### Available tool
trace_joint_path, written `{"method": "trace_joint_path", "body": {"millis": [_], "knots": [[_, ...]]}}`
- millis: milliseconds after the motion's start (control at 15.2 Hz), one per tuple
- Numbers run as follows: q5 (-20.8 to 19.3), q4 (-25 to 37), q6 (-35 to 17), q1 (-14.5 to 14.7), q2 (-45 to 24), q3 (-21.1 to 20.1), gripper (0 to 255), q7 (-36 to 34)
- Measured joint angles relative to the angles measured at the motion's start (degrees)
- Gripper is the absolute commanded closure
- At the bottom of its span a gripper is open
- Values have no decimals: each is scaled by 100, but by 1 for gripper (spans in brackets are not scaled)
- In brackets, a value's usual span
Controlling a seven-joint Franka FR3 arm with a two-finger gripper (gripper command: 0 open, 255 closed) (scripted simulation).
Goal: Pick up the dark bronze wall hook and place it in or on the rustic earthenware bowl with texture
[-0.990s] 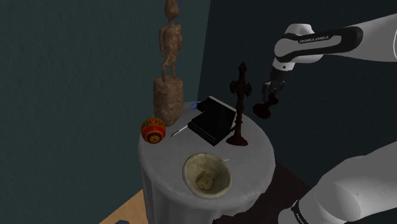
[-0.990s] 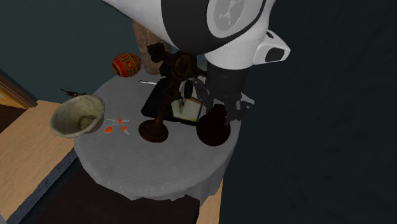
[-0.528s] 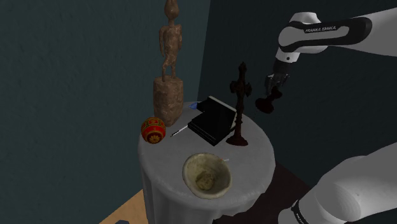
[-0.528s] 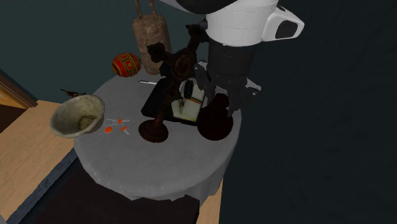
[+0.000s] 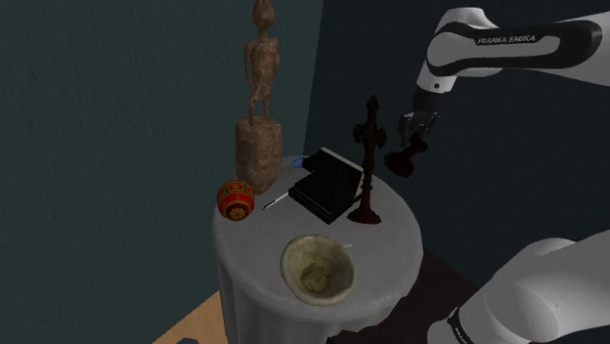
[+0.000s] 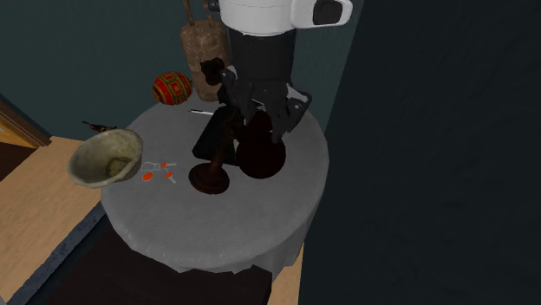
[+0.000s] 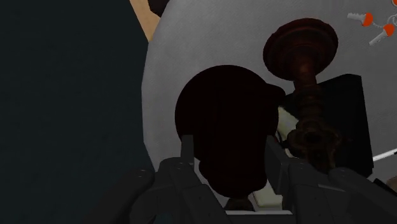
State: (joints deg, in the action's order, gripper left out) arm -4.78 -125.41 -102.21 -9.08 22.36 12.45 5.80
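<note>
Now fingers (image 7: pixel 188 151) clasping hook (image 5: pixel 402 160) by stem, round base hanging above worktop (image 5: pixel 396 239) edge, at 1 o'clock from bowl (image 5: pixel 293 256). Judging hook stiff, heavy, bottom-weighted, smooth; gripping low on stem limiting swing.

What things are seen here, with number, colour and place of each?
table: 1, grey, round
wall hook: 1, dark brown, held over the table
bowl: 1, cream, table's near edge, shoulder view
box: 1, black, mid-table
cross-topped stand: 1, dark, beside the box
figure: 1, brown, table's far side
ball: 1, red-gold, before the figure
pen: 1, white, between ball and box
small pieces: few, orange, near the bowl
arm: 1, white
hand: 1, black, shut on the wall hook
</note>
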Motion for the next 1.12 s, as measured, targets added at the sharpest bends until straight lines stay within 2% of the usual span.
{"method": "trace_joint_path", "body": {"millis": [594, 1122], "knots": [[337, -677, 223, 408, 865, -923, 255, -1205], [843, -748, 335, 856, 1063, -1817, 255, -2316]]}}
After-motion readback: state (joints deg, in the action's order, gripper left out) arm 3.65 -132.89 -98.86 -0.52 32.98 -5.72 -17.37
